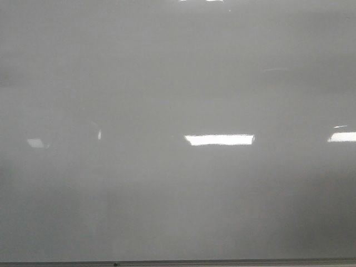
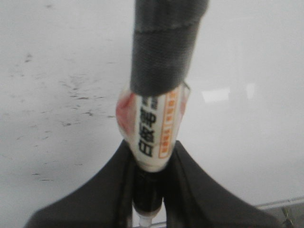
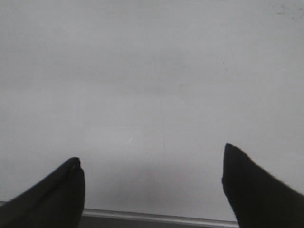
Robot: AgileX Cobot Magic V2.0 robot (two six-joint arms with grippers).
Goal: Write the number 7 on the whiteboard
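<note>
Now | my left gripper (image 2: 148, 190) clenched on a marker (image 2: 156, 104) | my right gripper (image 3: 152, 183) spread, holding nothing | whiteboard (image 1: 178, 83) fills front view, no 7 drawn on it yet.

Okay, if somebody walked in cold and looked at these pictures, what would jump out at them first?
Probably the marker, with its white label and dark taped upper part, clamped in the left gripper and filling the left wrist view. Next, the whiteboard filling the front view, with no digit visible and a bright light reflection near its middle. The right gripper is open, holding nothing, in front of the board.
</note>
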